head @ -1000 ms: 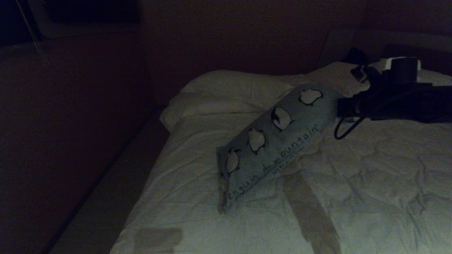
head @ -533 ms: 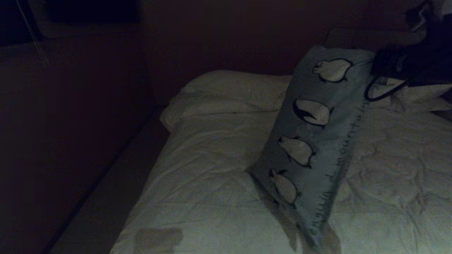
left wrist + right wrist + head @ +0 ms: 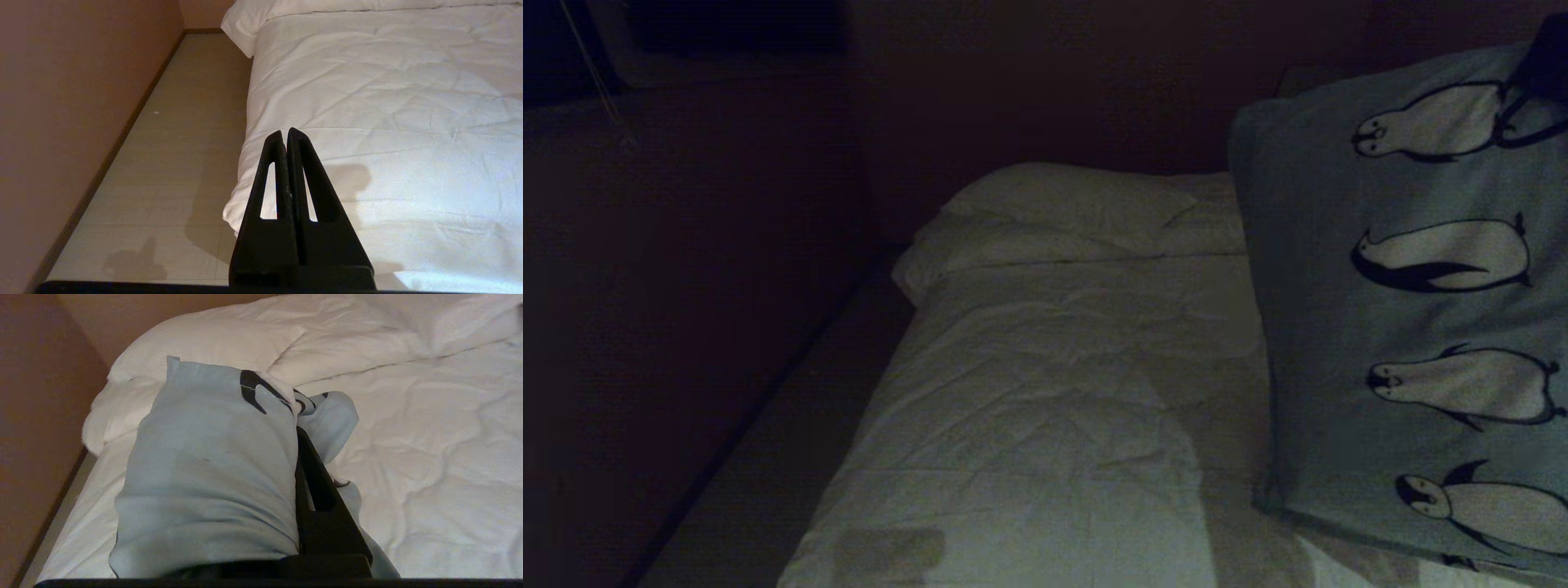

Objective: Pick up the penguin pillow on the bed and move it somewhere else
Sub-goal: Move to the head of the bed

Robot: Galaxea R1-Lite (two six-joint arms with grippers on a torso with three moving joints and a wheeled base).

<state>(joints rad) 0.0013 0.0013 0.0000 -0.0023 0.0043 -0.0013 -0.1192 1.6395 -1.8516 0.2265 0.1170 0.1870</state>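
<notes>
Your right gripper (image 3: 300, 433), half buried, is clamped on the pillow (image 3: 1405, 310), now lifted off the bed (image 3: 1045, 392) and cut off at frame edge; left gripper (image 3: 286, 136) closed.

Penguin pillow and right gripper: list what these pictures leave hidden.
- Head view: penguin pillow is cut off by the right and bottom edges; its printed text is unseen.
- Right wrist view: right gripper is clamped on the pillow, one finger buried under fabric.
- Head view: pillow covers the bed beneath it.
</notes>
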